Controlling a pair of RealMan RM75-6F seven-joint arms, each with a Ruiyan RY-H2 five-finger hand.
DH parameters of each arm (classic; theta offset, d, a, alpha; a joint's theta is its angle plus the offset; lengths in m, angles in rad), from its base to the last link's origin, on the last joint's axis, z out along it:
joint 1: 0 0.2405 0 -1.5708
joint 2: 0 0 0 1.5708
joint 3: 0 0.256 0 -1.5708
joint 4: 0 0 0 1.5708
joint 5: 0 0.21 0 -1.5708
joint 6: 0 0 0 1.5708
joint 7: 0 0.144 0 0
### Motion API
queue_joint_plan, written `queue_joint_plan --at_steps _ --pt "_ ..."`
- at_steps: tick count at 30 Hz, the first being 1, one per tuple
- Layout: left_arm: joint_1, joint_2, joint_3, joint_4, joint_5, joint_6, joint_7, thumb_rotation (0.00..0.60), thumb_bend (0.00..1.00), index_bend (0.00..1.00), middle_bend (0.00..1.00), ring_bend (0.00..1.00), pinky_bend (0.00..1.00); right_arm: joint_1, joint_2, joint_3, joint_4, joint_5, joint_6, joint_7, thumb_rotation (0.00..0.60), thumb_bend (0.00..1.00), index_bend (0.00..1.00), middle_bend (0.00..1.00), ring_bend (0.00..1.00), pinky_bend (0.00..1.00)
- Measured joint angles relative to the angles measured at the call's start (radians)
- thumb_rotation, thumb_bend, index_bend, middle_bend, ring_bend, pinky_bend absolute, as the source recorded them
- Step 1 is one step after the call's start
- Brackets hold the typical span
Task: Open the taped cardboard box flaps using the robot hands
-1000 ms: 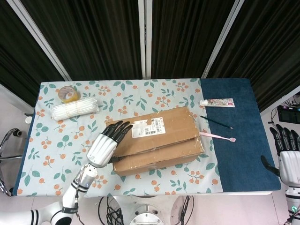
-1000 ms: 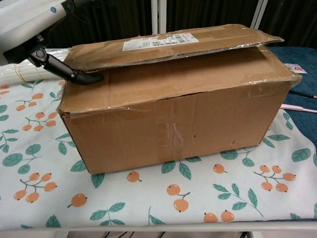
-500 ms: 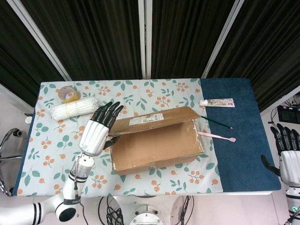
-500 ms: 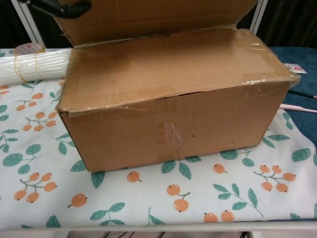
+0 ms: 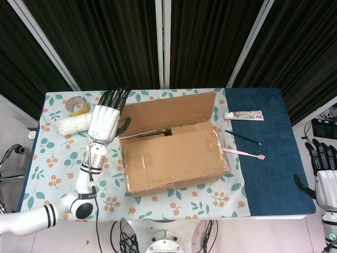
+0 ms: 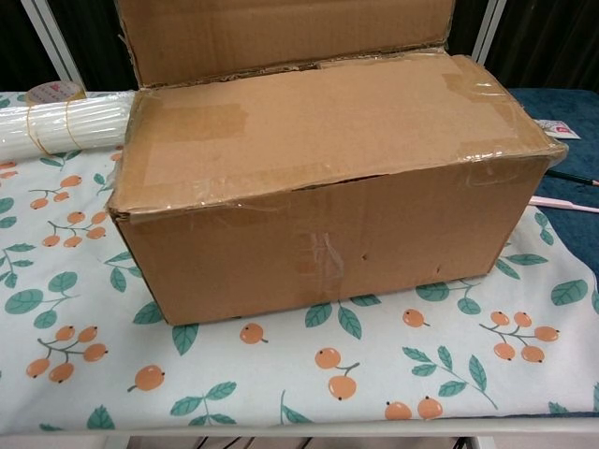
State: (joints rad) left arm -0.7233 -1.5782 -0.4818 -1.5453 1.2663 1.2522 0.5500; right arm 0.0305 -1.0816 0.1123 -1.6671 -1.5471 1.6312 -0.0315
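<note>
The cardboard box sits mid-table on the floral cloth. Its far flap stands raised, tilted back; the near flap lies flat over the top, glossy with tape. My left hand is at the raised flap's left end, fingers stretched upward, thumb by the flap's edge; whether it touches is unclear. It holds nothing. My right hand hangs past the table's right edge, fingers apart, empty. The chest view shows neither hand.
A bundle of white sticks and a tape roll lie at the back left. On the blue mat at the right are a toothpaste tube, a dark pencil and a pink toothbrush.
My left hand has swung up and back, away from me, lifting the far flap from nearly flat to standing open. The right hand has barely moved.
</note>
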Motion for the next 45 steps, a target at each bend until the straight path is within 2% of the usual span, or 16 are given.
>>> queue_joint_plan --at_steps 4,7,8,9,10,11,13,15,17,20,25,29,35,39,45 --pt "-0.014 0.007 -0.015 0.023 -0.057 -0.007 0.007 0.6 0.27 0.06 0.08 0.09 0.21 0.001 0.006 0.004 0.001 -0.003 0.003 0.008 0.6 0.18 0.0 0.0 0.0 0.0" --pt "0.0 0.034 -0.012 0.004 -0.066 0.003 -0.004 0.6 0.19 0.06 0.09 0.09 0.21 0.006 0.008 0.005 0.003 -0.013 0.002 0.015 0.6 0.18 0.0 0.0 0.0 0.0" --pt "0.01 0.051 -0.008 -0.01 -0.072 0.006 -0.01 0.582 0.15 0.07 0.1 0.09 0.21 0.008 0.009 0.004 0.003 -0.018 0.0 0.016 0.6 0.18 0.0 0.0 0.0 0.0" --pt "0.02 0.066 -0.004 -0.023 -0.077 0.009 -0.013 0.521 0.12 0.07 0.1 0.09 0.21 0.011 0.01 0.004 0.003 -0.023 -0.002 0.016 0.6 0.18 0.0 0.0 0.0 0.0" --pt "0.033 0.081 0.001 -0.037 -0.082 0.014 -0.016 0.489 0.1 0.07 0.11 0.09 0.21 0.016 0.012 0.005 0.0 -0.028 -0.005 0.014 0.6 0.19 0.0 0.0 0.0 0.0" --pt "0.052 0.102 0.01 -0.055 -0.087 0.021 -0.021 0.408 0.08 0.08 0.11 0.09 0.21 0.02 0.014 0.005 -0.002 -0.034 -0.008 0.012 0.6 0.19 0.0 0.0 0.0 0.0" --pt "0.087 0.134 0.031 -0.083 -0.095 0.033 -0.029 0.358 0.06 0.09 0.11 0.09 0.21 0.034 0.02 0.007 -0.012 -0.05 -0.019 0.0 0.6 0.2 0.0 0.0 0.0 0.0" --pt "0.135 0.177 0.064 -0.117 -0.102 0.043 -0.047 0.341 0.04 0.1 0.12 0.09 0.21 0.05 0.027 0.008 -0.024 -0.065 -0.034 -0.014 0.6 0.29 0.0 0.0 0.0 0.0" --pt "0.187 0.218 0.106 -0.143 -0.104 0.052 -0.082 0.328 0.04 0.11 0.12 0.09 0.21 0.073 0.039 0.01 -0.039 -0.08 -0.062 -0.025 0.6 0.48 0.0 0.0 0.0 0.0" --pt "0.255 0.262 0.177 -0.145 -0.091 0.063 -0.155 0.308 0.05 0.11 0.13 0.09 0.21 0.119 0.06 0.018 -0.069 -0.087 -0.131 -0.025 0.6 0.66 0.0 0.0 0.0 0.0" --pt "0.332 0.297 0.255 -0.083 -0.036 0.08 -0.327 0.303 0.05 0.11 0.13 0.09 0.21 0.245 0.095 0.051 -0.135 -0.088 -0.291 -0.016 0.6 0.81 0.0 0.0 0.0 0.0" --pt "0.404 0.315 0.319 0.001 0.031 0.11 -0.526 0.311 0.02 0.11 0.14 0.09 0.21 0.36 0.098 0.087 -0.18 -0.075 -0.416 -0.039 0.6 0.93 0.0 0.02 0.0 0.0" --pt "0.518 0.344 0.419 0.112 0.143 0.181 -0.732 0.246 0.0 0.11 0.14 0.09 0.21 0.536 0.068 0.143 -0.244 0.034 -0.638 -0.128 0.6 0.95 0.03 0.06 0.0 0.0" --pt "0.562 0.374 0.454 0.123 0.176 0.216 -0.748 0.239 0.0 0.11 0.14 0.09 0.21 0.654 0.034 0.172 -0.271 0.168 -0.768 -0.219 0.6 0.98 0.08 0.08 0.0 0.0" --pt "0.587 0.402 0.466 0.085 0.2 0.238 -0.737 0.205 0.0 0.11 0.14 0.09 0.21 0.812 -0.026 0.195 -0.278 0.392 -0.882 -0.333 0.6 1.0 0.11 0.09 0.0 0.0"
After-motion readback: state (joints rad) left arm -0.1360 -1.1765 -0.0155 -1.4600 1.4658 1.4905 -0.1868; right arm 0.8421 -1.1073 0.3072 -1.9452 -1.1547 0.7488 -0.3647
